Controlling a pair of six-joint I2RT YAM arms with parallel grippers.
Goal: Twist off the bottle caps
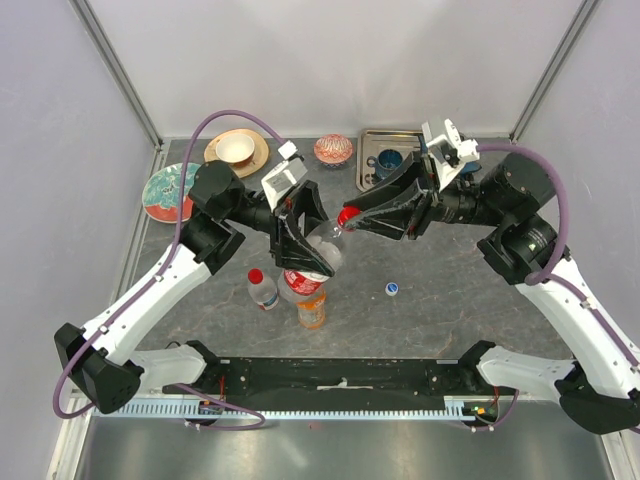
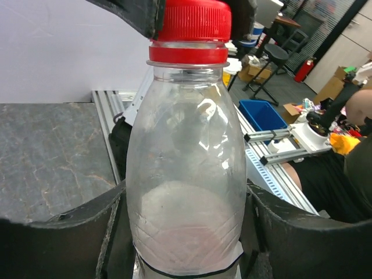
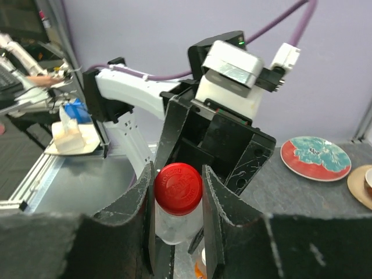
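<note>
The left pincer (image 2: 186, 195) pinches the clear bottle (image 2: 186, 116) by its body, lifted over the middle of the table (image 1: 450, 290). The right pincer (image 3: 178, 174) narrowly brackets the bottle's red cap (image 3: 178, 189) (gripping or merely touching, one cannot tell). The cap's embossed lettering is illegible.

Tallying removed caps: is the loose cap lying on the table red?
No, the loose cap lying on the table in the top view is blue and white, not red.
</note>
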